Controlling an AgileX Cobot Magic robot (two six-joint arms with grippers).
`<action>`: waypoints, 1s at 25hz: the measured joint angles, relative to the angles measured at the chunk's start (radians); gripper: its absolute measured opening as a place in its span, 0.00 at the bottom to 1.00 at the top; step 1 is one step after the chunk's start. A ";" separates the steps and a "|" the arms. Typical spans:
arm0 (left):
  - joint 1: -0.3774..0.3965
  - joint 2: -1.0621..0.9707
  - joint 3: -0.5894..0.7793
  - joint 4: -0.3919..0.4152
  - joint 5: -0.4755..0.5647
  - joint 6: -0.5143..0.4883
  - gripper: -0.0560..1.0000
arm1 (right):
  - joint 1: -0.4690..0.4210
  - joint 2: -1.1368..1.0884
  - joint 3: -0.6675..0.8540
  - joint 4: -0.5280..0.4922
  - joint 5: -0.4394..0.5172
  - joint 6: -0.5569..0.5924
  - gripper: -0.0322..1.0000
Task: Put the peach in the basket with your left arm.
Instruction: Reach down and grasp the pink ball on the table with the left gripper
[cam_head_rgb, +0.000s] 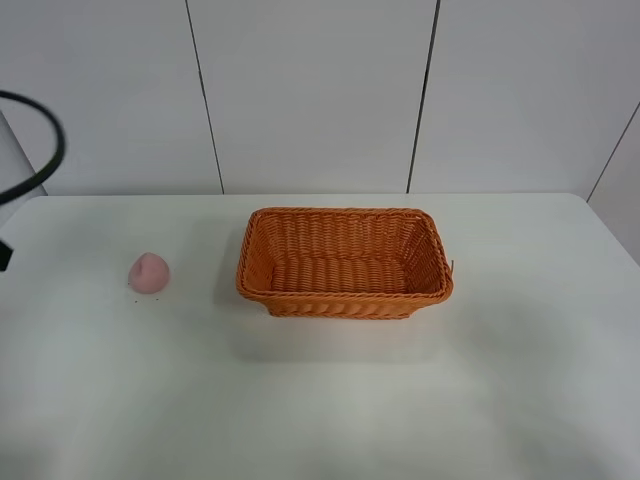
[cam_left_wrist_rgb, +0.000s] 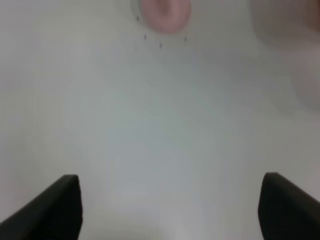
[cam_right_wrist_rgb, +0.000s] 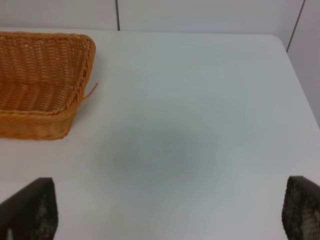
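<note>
Pale pink and rounded, the peach (cam_head_rgb: 149, 273) sits on the white tabletop (cam_head_rgb: 320, 400) toward the left side, well apart from the basket (cam_head_rgb: 340, 297) and outside it. A few tiny dark specks (cam_head_rgb: 136, 300) dot the surface just on the near side of the fruit. The basket, orange-brown wicker with flaring sides and a rolled rim, stands upright near the middle of the tabletop, its long side facing the near edge. Behind the tabletop rises a white panelled wall (cam_head_rgb: 310, 90) with thin dark seams.

From the high camera, only a curved black cable (cam_head_rgb: 50, 140) and a small dark sliver at the far-left edge of the picture show on the left arm's side; neither hand appears there.

The left wrist camera shows the left hand (cam_left_wrist_rgb: 170, 200) spread wide, its two black fingers far apart with bare tabletop between them and nothing held. The peach (cam_left_wrist_rgb: 165, 15) lies ahead of it, blurred and partly cut off by the picture's edge, not touching the fingers. The specks (cam_left_wrist_rgb: 160, 45) lie between the fruit and the hand.

The right wrist camera shows the right hand (cam_right_wrist_rgb: 170, 205) also spread, fingers well apart over bare tabletop, holding nothing. One corner of the basket (cam_right_wrist_rgb: 85, 65) shows ahead of it and to its left, with a loose strand of wicker sticking out.
</note>
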 joint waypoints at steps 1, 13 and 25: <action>0.000 0.081 -0.041 0.000 -0.022 0.003 0.76 | 0.000 0.000 0.000 0.000 0.000 0.000 0.70; 0.000 0.841 -0.536 -0.076 -0.073 0.005 0.76 | 0.000 0.000 0.000 0.000 0.000 0.000 0.70; -0.001 1.179 -0.646 -0.078 -0.084 0.005 0.76 | 0.000 0.000 0.000 0.000 0.000 0.000 0.70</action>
